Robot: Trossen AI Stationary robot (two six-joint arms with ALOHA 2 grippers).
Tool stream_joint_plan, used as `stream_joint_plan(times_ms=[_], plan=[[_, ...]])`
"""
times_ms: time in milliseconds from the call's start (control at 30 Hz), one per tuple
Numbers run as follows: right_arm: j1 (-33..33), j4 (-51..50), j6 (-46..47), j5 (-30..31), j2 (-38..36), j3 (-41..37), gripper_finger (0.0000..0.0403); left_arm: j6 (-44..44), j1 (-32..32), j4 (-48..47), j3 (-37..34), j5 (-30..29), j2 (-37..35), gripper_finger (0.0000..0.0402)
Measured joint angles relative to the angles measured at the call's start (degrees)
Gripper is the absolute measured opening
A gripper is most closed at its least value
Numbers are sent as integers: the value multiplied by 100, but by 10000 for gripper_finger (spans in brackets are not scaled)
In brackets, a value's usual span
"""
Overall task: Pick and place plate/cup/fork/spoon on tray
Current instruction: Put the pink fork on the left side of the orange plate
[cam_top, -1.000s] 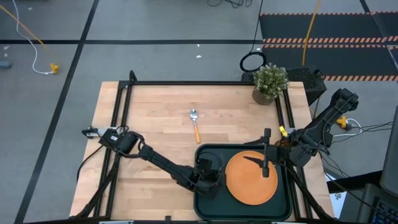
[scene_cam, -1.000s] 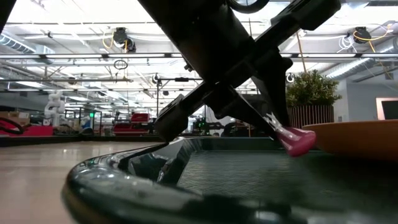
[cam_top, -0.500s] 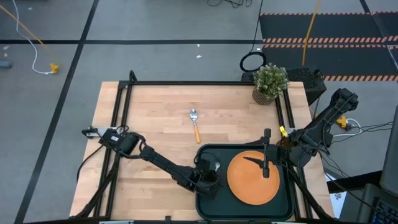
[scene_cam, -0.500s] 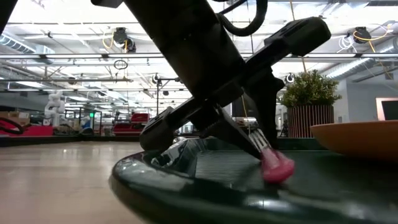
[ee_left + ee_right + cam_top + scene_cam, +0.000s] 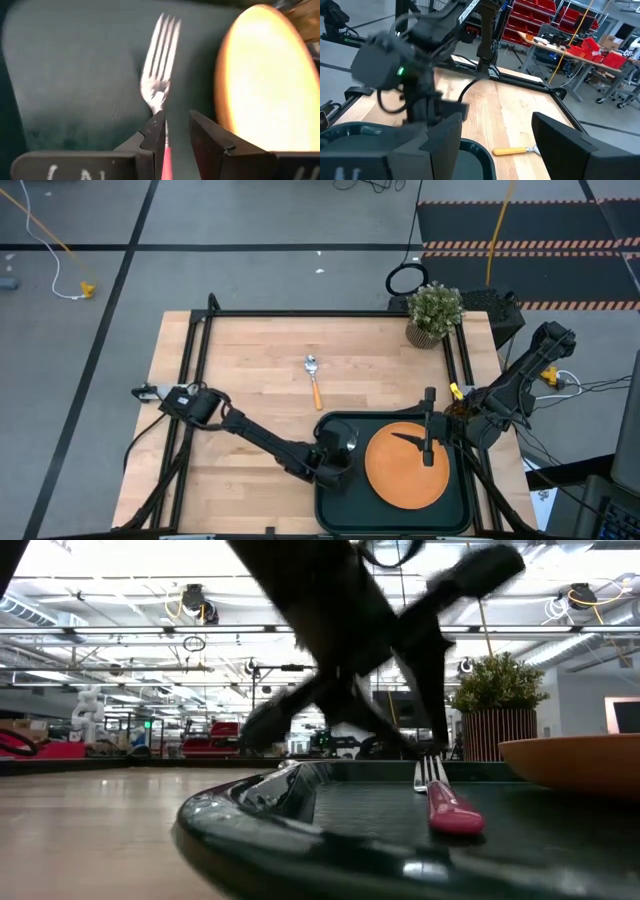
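The pink-red-handled fork (image 5: 445, 805) lies flat on the floor of the dark green tray (image 5: 322, 505), left of the orange plate (image 5: 405, 470). Its tines (image 5: 160, 75) point away from my left gripper. My left gripper (image 5: 175, 120) is open just above the fork's handle, over the tray's left part (image 5: 335, 460). I see no touch. My right gripper (image 5: 428, 455) hangs open and empty over the plate. The orange-handled spoon (image 5: 313, 378) lies on the table beyond the tray. An amber bit (image 5: 457, 410) beside the right arm may be the cup.
A potted green plant (image 5: 434, 312) stands at the table's far right corner. The black frame rails (image 5: 190, 370) run along the table's left and right sides. The spoon also shows in the right wrist view (image 5: 517, 150). Bare wood lies left of the tray.
My left gripper has lowered the fork, handle end first, onto the tray floor and let go of it. The fork was held tilted. It now lies flat, and the gripper has risen off it.
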Motion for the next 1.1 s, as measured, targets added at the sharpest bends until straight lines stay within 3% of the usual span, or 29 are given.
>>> stream_joint_plan(times_ms=[300,600,933,1100], plan=[[158,4,-8,2,0,0,235,1302,24,-497,5,109,-699,88],[234,2,-15,0,0,0,235,2773,-69,-529,7,1902,-761,88],[232,0,-151,1,0,0,235,4896,-350,-777,238,2244,-763,84],[232,2,-178,2,0,0,235,5707,-409,-770,286,2224,-763,37]])
